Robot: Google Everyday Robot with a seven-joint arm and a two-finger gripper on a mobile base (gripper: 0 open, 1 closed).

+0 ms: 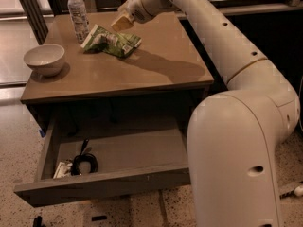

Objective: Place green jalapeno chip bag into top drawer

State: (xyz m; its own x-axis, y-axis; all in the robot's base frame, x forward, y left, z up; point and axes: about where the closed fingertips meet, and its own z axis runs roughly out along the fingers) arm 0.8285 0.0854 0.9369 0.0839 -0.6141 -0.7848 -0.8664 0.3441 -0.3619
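Note:
The green jalapeno chip bag (111, 41) lies crumpled and flat on the brown table top, toward the back, just right of the bottle. My gripper (121, 22) hangs just above the bag's upper right part, at the end of the white arm that reaches in from the right. The top drawer (113, 155) is pulled open below the table top, its grey floor showing.
A clear plastic bottle (77, 13) with a white label stands at the table's back left. A white bowl (44, 58) sits at the left edge. A black coiled cable (83, 162) and a small white item (61, 169) lie in the drawer's left part.

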